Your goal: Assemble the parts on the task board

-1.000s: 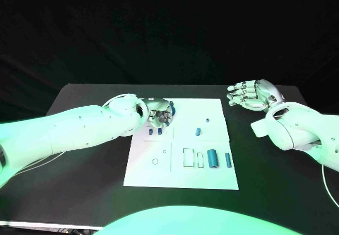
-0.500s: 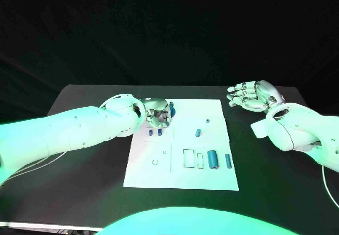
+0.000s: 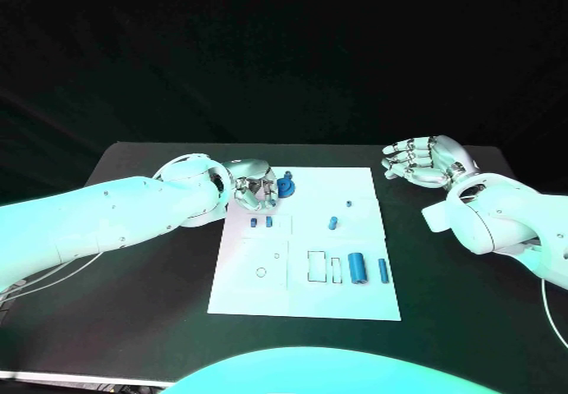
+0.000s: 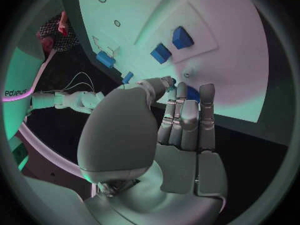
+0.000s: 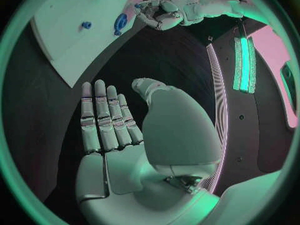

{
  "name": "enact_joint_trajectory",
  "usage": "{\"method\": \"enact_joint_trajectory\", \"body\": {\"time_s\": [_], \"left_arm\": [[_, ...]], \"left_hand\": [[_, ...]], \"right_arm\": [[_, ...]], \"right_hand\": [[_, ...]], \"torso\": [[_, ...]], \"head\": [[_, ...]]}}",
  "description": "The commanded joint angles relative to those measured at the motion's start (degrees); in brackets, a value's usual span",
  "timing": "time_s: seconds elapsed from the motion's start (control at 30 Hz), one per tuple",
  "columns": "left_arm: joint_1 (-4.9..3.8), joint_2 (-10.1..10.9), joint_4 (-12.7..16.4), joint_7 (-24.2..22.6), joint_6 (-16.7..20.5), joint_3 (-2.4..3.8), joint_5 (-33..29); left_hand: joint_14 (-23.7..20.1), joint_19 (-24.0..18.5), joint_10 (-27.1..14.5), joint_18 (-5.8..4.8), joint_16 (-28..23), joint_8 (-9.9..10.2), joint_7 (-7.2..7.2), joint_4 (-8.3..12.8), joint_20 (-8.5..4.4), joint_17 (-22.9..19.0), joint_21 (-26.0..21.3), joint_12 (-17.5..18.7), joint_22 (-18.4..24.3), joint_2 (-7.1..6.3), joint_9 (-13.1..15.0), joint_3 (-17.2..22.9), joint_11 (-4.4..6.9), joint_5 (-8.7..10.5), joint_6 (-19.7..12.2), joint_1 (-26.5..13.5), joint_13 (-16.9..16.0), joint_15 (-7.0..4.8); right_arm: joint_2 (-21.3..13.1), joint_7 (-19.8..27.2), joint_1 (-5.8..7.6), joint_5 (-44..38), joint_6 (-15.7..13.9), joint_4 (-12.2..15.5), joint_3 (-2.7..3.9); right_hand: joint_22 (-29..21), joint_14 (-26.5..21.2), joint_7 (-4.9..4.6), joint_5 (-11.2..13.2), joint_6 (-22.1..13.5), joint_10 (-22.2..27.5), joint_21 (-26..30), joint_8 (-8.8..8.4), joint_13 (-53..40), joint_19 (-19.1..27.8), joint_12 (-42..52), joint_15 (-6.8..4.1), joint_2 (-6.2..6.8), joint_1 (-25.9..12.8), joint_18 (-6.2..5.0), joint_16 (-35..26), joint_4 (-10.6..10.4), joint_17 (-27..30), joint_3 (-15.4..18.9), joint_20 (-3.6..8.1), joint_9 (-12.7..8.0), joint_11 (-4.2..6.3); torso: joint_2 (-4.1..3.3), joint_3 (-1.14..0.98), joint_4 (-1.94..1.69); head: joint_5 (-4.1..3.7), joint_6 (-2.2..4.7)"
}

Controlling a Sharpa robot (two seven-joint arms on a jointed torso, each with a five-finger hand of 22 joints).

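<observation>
The left robot hand (image 3: 257,187) sits over the far left corner of the task board (image 3: 304,294), its fingers curled together around a small blue part (image 3: 286,185). Most of that part is hidden behind the fingers; in the left wrist view only a blue sliver (image 4: 193,93) shows between fingertips and thumb, so its shape cannot be made out. Just nearer the robot, two small blue blocks (image 3: 262,222) lie side by side on the board. Toward the middle stands a small blue peg (image 3: 332,222), with a tiny blue piece (image 3: 350,202) beyond it, too small to identify. On the board's near half lie a thick blue cylinder (image 3: 356,267) and a slimmer one (image 3: 382,268), beside outlined rectangular slots. The right robot hand (image 3: 423,159) hangs above the black counter (image 3: 142,271) off the board's far right corner, fingers straight and holding nothing, well apart from every part.
</observation>
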State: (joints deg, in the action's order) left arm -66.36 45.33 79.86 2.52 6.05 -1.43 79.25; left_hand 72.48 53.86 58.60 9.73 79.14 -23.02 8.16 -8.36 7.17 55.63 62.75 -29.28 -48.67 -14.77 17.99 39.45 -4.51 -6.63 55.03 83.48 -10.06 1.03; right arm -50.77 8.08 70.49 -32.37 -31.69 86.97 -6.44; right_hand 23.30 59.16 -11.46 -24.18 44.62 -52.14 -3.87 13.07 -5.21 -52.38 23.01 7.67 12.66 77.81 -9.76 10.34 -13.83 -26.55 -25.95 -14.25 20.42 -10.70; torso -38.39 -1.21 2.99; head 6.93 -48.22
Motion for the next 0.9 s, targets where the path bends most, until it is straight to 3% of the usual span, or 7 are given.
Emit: {"method": "enact_joint_trajectory", "body": {"time_s": [0.03,0.4,0.9], "left_arm": [[-0.01,0.5,0.2,0.3,0.4,0.08,-0.7],[-0.01,1.7,0.2,0.8,0.1,0.12,0.8],[0.00,1.3,-0.4,0.9,-0.1,0.11,1.5]], "left_hand": [[0.3,0.6,0.5,0.18,0.4,0.3,0.03,-0.1,-0.02,0.1,0.1,0.3,-0.1,-0.10,0.1,0.0,-0.13,-0.19,0.4,-0.5,-0.1,0.01],[0.3,0.7,0.5,0.18,0.4,0.4,-0.03,0.0,-0.04,0.1,0.1,0.4,-0.1,-0.18,0.2,0.1,-0.08,-0.15,0.5,-0.5,-0.1,-0.04],[0.4,0.8,0.8,0.17,0.4,0.5,-0.06,0.3,-0.09,0.1,0.1,0.7,-0.2,-0.15,0.3,0.2,-0.03,-0.11,0.6,-0.3,-0.1,-0.10]], "right_arm": [[-0.1,0.6,-0.02,-0.1,0.4,0.0,0.03],[-0.1,0.6,-0.02,-0.1,0.4,0.0,0.03],[-0.1,0.6,-0.02,-0.1,0.4,0.0,0.03]], "right_hand": [[-0.1,0.2,-3.13,-0.2,-0.5,0.5,0.1,0.26,0.1,0.3,0.2,0.13,0.01,-0.4,-0.69,-0.2,0.4,0.1,-0.1,-0.02,-0.1,-0.03],[-0.1,0.2,-3.13,-0.2,-0.5,0.5,0.1,0.26,0.1,0.3,0.2,0.13,0.01,-0.4,-0.69,-0.2,0.4,0.1,-0.1,-0.02,-0.1,-0.03],[-0.1,0.2,-3.13,-0.2,-0.5,0.5,0.1,0.26,0.1,0.3,0.2,0.13,0.01,-0.4,-0.69,-0.2,0.4,0.1,-0.1,-0.02,-0.1,-0.03]], "torso": [[-0.03,0.05,0.05],[-0.06,-0.01,0.07],[-0.07,-0.06,0.11]], "head": [[0.00,0.03],[0.05,-0.13],[0.02,-0.19]]}}
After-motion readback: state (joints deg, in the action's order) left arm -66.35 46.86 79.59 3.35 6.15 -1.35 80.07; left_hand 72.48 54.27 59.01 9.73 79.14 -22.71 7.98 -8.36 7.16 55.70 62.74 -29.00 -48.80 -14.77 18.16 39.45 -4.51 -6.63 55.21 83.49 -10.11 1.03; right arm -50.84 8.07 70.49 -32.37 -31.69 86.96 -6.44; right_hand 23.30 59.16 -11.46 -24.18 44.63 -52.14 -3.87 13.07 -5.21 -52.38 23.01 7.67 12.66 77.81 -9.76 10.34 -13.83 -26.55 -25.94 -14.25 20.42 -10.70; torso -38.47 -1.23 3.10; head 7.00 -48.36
